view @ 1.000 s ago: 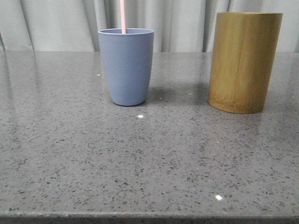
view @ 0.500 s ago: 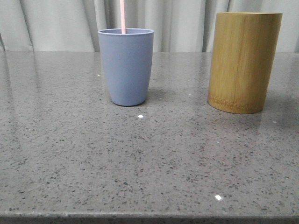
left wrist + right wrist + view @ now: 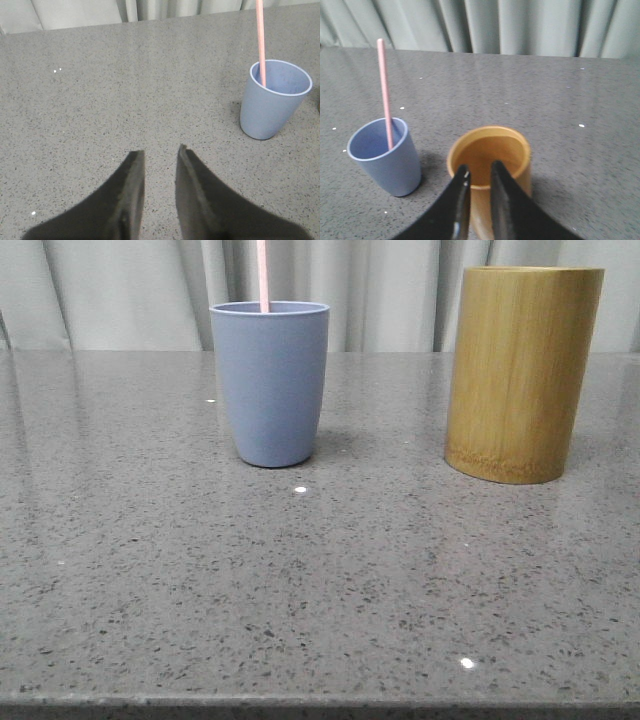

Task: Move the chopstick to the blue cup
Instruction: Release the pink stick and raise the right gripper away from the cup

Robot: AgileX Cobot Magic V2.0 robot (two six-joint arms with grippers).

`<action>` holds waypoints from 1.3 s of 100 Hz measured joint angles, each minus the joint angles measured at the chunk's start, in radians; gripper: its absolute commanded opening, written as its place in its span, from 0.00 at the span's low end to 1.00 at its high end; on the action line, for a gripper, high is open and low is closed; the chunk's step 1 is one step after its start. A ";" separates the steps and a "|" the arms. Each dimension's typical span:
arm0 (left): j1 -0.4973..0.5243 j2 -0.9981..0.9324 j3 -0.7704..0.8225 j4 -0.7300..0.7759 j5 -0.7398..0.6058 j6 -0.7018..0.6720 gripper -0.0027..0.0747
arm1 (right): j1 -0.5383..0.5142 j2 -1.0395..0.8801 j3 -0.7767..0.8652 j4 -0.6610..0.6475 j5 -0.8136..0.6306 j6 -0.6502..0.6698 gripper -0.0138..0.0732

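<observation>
My left gripper (image 3: 159, 157) and right gripper (image 3: 479, 172) hung slightly parted, empty; the chopstick (image 3: 263, 275), standing in the blue cup (image 3: 269, 383), looked light, stiff, best pinched high.

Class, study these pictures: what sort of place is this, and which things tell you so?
Probably a staged test bench, not a lived-in kitchen: a speckled grey stone-look tabletop, a plain pale curtain behind, and just a blue cup and bamboo holder.

The thin pink chopstick (image 3: 263, 275) stands nearly upright inside the upright grey-blue tumbler, the blue cup (image 3: 270, 385).
</observation>
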 measured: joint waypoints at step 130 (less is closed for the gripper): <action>0.000 -0.155 0.097 0.037 0.006 0.000 0.01 | -0.127 -0.370 0.200 -0.004 0.083 0.002 0.04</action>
